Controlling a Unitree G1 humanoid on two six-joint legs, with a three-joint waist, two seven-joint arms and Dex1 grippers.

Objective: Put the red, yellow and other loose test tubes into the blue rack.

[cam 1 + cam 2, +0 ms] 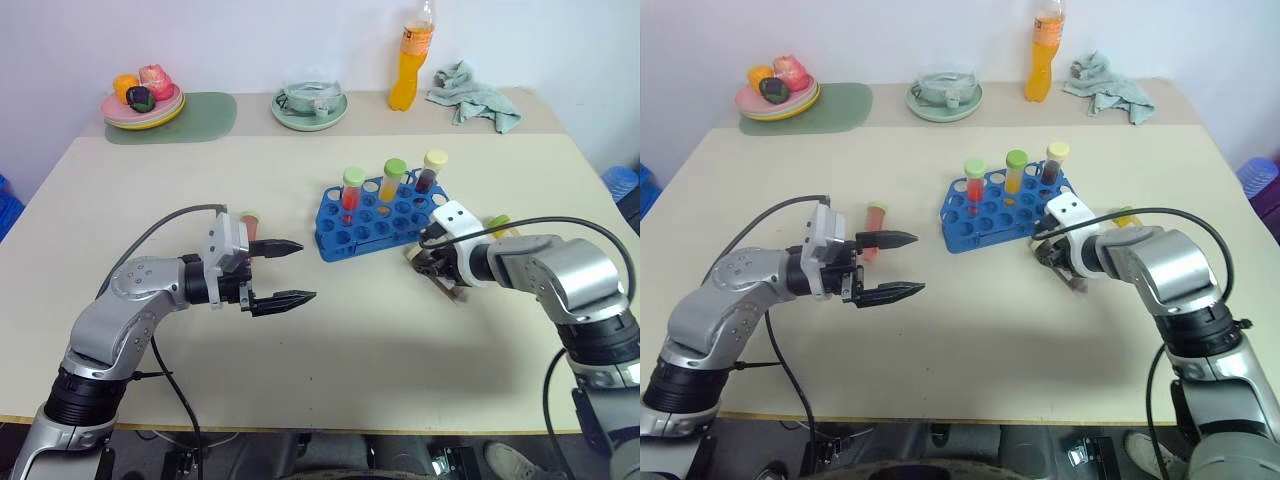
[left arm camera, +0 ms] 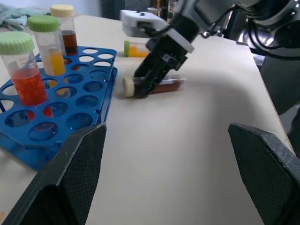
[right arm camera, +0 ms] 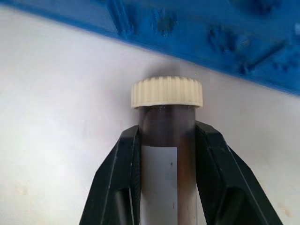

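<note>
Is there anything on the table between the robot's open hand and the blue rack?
Mostly bare table. One red tube lies just behind the left gripper, toward the blue rack, in both eye views.

A broad, pale cream tabletop [image 1: 330,350] with a smooth matte surface stands against a plain white wall [image 1: 250,40] along its far edge. Soft, even light falls across it, casting faint shadows.

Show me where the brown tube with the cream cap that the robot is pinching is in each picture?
Left eye view: brown tube lying on the table under the right gripper, just right of the blue rack.
Right eye view: same spot.
Left wrist view: lying beside the rack.
Right wrist view: between the black fingers.
Shared landmark: the blue rack.
</note>
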